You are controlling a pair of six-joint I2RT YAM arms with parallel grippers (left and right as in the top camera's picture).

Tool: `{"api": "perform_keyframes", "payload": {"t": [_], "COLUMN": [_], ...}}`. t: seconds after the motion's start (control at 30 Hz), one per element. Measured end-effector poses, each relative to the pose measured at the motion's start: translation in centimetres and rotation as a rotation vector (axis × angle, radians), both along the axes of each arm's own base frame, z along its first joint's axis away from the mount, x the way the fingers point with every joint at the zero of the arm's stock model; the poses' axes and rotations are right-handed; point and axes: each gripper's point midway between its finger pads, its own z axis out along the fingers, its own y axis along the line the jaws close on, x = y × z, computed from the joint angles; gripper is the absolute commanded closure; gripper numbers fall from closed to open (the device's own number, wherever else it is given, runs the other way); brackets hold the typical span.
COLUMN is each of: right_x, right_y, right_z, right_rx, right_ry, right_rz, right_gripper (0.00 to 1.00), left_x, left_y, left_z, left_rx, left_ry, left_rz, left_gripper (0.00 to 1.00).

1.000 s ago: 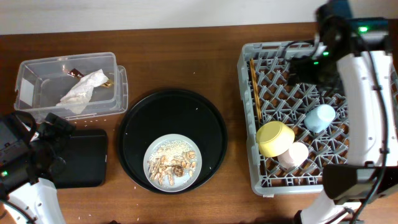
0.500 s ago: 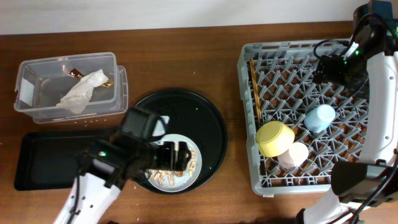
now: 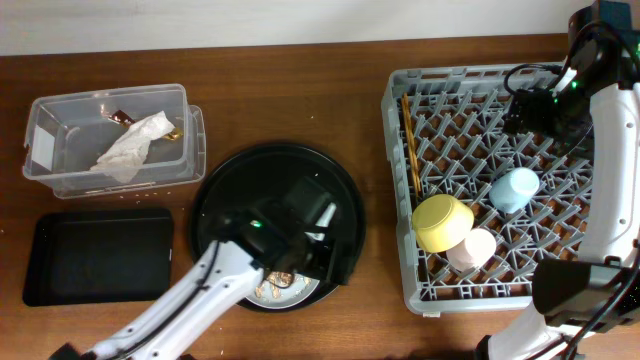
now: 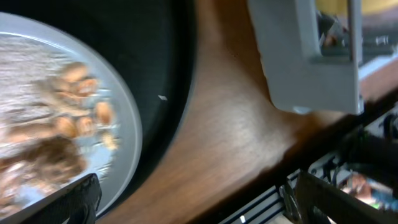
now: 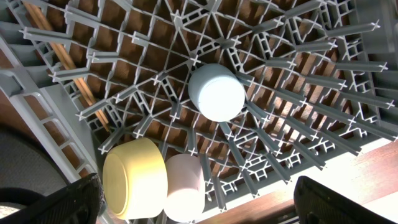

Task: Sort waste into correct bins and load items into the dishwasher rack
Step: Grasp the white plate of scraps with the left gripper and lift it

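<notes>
- Left gripper (image 4: 205,200): jaws spread, empty, above plate (image 4: 127,118) on round black tray (image 3: 345,200), near front edge of table (image 3: 300,90).
- Right gripper (image 5: 199,202): jaws spread, empty, over rack (image 5: 298,93), right edge.
- Risk: a tilted lift spills food scraps (image 4: 68,118).

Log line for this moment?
left gripper open over plate edge | right gripper open above rack | pink cup, light-blue cup, yellow bowl, chopsticks racked
</notes>
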Motion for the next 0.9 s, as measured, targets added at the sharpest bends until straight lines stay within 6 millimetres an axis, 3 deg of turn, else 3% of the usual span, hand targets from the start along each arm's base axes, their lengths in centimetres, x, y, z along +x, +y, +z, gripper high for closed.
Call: {"api": "perform_keyframes", "payload": {"t": [0.1,0.13,0.17,0.2,0.27,0.43,0.53,0.67,0.73,0.9], "right_x": [0.0,0.0,0.0,0.0,0.0,0.0,0.0,0.0,0.0,0.0], "right_y": [0.0,0.0,0.0,0.0,0.0,0.0,0.0,0.0,0.0,0.0], "right_z": [0.0,0.0,0.0,0.0,0.0,0.0,0.0,0.0,0.0,0.0], "right_rx": [0.0,0.001,0.0,0.0,0.0,0.0,0.0,0.0,0.0,0.0], "right_ry": [0.001,0.001,0.0,0.001,0.001,0.001,0.001,0.001,0.001,0.001], "right_rz": [0.0,0.0,-0.001,0.0,-0.001,0.0,0.0,0.0,0.0,0.0], "right_gripper": [0.01,0.01,0.01,0.01,0.01,0.01,0.01,0.01,0.01,0.01], "left_x": [-1.1,-1.1,-1.1,-0.7,0.4,3.9,4.8,4.8,5.1,5.5], "left_y": [-1.7,-2.2,-2.1,-1.7,-0.8,0.8,0.8,0.9,0.8,1.0], "left_z": [-2.7,-3.5,-4.8,-5.1,-5.2,-5.6,-9.0,-11.3,-11.4,-11.3], "left_rx": [0.079,0.096,0.144,0.174,0.22,0.331,0.4,0.437,0.433,0.439], "left_ry": [0.034,0.032,0.037,0.017,-0.038,-0.202,-0.194,-0.167,-0.174,-0.196], "left_rz": [0.016,0.017,0.029,0.05,0.086,0.186,0.223,0.255,0.266,0.29], "left_gripper": [0.03,0.09,0.11,0.19,0.2,0.4,0.54,0.67,0.72,0.98]}}
